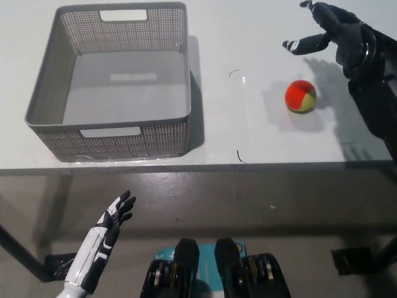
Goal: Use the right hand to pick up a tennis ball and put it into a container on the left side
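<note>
From the head view, my right hand (338,38) hangs above the far right part of the worktop (248,37), fingers (302,45) spread wide and holding nothing. The tennis ball (301,96) lies on the worktop nearer to me than that hand and a little toward my left of it, apart from every finger. The container (111,133), a grey mesh basket with nothing in it that I can see, stands well apart on the left side.

The step in hand, as I judge it, is the reach and grasp. To do it well I should bring the palm back over the ball, come down from above with the fingers apart until they ring it, and close evenly so it does not roll away across the smooth surface.

The ball is round, so it has no long axis and points nowhere; its orange part faces up and away, with the yellow patch toward me. Any approach angle serves.

My left hand (113,217) rests low at the lower left, below the worktop's edge, fingers apart and holding nothing.
</note>
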`<state>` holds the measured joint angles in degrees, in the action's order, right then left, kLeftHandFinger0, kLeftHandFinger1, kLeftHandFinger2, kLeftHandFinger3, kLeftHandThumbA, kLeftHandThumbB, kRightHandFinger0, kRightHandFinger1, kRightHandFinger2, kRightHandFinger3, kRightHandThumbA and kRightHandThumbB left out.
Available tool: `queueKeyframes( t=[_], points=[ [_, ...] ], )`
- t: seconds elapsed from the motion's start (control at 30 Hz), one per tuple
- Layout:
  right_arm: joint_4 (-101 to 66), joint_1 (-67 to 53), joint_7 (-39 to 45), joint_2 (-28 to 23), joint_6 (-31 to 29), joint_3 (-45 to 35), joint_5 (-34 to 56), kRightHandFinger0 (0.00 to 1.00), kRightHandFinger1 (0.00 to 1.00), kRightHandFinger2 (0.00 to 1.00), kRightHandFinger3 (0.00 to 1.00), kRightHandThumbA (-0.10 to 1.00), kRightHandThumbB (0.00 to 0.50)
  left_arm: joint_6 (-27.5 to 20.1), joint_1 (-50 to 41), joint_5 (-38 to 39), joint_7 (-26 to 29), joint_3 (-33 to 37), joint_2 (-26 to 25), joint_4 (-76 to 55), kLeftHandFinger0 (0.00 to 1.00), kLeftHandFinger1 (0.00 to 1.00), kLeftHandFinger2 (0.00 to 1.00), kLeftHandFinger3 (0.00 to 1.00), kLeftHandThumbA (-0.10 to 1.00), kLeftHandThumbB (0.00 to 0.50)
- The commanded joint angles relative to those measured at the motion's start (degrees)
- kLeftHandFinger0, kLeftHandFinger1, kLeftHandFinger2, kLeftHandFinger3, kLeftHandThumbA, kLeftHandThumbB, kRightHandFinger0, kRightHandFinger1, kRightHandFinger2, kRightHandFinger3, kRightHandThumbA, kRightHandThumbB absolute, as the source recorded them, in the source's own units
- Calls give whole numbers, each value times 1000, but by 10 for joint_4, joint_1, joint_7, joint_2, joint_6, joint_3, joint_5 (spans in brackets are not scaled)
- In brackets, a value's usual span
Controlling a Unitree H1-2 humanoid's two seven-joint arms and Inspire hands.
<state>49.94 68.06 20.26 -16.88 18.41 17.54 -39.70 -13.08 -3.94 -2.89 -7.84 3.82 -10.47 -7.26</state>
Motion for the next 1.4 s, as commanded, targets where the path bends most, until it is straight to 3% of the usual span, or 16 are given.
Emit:
queueKeyframes(
  t=[0.0,0.2,0.6,0.87,1.37],
  points=[
    [40,53,-9,3,-12,0,26,1000,1000,1000,1000,759,482,-30,-6,9,-12,2,-11,-14,1000,1000,1000,1000,999,258],
    [74,56,-16,5,-19,7,33,1000,1000,1000,1000,841,495,-36,-5,3,-10,2,-11,-12,1000,1000,1000,1000,1000,265],
    [123,52,-31,17,-27,18,43,1000,1000,1000,1000,798,482,-44,-3,7,-15,4,-14,-6,1000,1000,1000,1000,996,269],
    [183,59,-41,25,-41,44,39,1000,1000,1000,1000,808,500,-46,-3,5,-15,2,-13,-6,1000,1000,1000,1000,999,277],
    [246,60,-59,36,-60,59,47,1000,1000,1000,1000,792,495,-56,-4,9,-20,2,-14,-3,1000,1000,1000,1000,993,259]
  ],
)
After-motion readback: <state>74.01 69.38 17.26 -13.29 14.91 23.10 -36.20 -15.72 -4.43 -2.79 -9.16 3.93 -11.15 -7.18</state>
